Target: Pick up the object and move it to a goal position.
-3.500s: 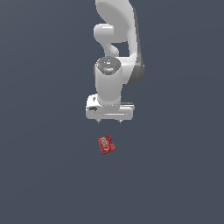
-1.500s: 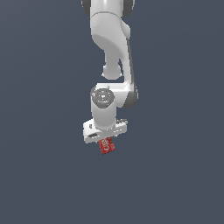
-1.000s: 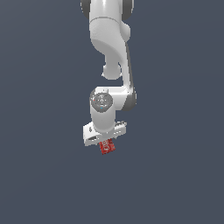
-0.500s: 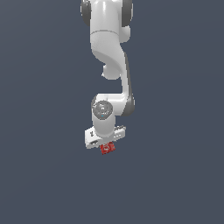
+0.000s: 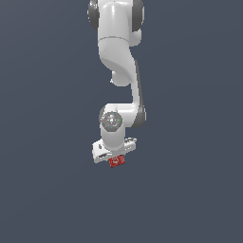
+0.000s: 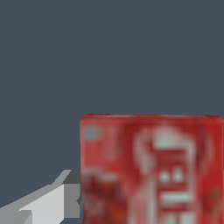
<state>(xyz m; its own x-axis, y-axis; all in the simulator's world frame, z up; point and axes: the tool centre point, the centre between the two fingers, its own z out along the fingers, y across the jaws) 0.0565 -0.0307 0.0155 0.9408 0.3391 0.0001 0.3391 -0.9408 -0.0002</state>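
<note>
Your white arm (image 5: 118, 61) drops from the top centre of the exterior frame, folding at an elbow and ending in the tool (image 5: 115, 153) just below the middle of the picture. The red box (image 5: 116, 161) peeks out directly beneath the tool's pale crossbar, only a small red patch showing, slightly lower than centre and touching the tool's underside. You can make out no gap between the tool and the box here, but whether the jaws are clamped on it cannot be told from this angle. In the wrist view the box (image 6: 151, 168) fills the lower right of the frame, its red face carrying blurred white markings, while one grey-white finger (image 6: 48, 203) lies against its edge at lower left. Plain dark grey fills the rest.
</note>
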